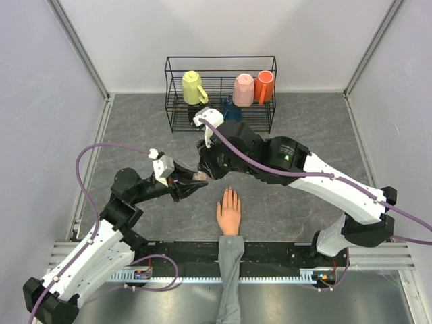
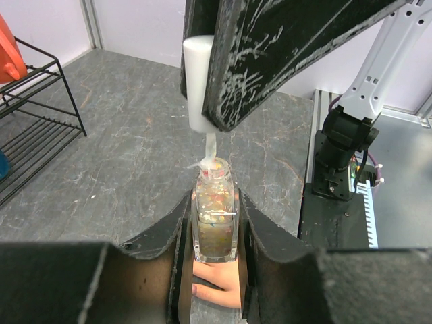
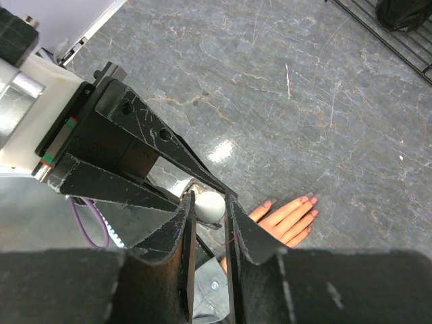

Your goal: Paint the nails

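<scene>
A peach mannequin hand with a grey sleeve lies palm down on the grey table, fingers pointing away. Its pinkish nails show in the right wrist view. My left gripper is shut on a clear glitter polish bottle and holds it upright above the hand. My right gripper is shut on the white cap. The cap hangs just above the bottle, and its brush reaches down to the bottle's neck.
A black wire rack at the back holds a yellow mug, a pink cup and an orange cup. A black rail runs along the near edge. White walls close in both sides.
</scene>
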You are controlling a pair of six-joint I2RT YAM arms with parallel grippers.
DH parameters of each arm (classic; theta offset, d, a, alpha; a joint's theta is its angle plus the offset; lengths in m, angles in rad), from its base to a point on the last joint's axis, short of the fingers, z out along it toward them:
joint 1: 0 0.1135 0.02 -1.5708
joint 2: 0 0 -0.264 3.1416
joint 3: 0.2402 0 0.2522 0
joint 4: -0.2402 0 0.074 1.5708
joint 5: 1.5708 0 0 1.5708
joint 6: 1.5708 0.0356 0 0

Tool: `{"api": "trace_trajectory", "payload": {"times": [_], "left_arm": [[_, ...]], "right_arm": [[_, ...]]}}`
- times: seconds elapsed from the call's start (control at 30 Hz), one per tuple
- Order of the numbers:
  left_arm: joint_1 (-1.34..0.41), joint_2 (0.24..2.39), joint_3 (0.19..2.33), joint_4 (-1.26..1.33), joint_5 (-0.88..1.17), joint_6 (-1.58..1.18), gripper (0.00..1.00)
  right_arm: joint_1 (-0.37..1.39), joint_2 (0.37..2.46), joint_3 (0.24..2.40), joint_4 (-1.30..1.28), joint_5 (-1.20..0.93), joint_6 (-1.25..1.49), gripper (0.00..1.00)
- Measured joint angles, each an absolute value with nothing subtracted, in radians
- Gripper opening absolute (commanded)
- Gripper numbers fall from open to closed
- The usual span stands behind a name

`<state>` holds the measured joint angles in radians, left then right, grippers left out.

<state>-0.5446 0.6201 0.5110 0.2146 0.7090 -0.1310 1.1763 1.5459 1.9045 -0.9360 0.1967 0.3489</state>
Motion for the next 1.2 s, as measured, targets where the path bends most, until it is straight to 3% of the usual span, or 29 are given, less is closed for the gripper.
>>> {"api": "trace_trajectory", "payload": {"times": [1.2], "left_arm": [[-0.545,0.631,0.511,0.216,0.717,-0.131,0.02]], "right_arm": [[1.176,1.523,1.905,-0.926,0.183,0.348,0.00]]}}
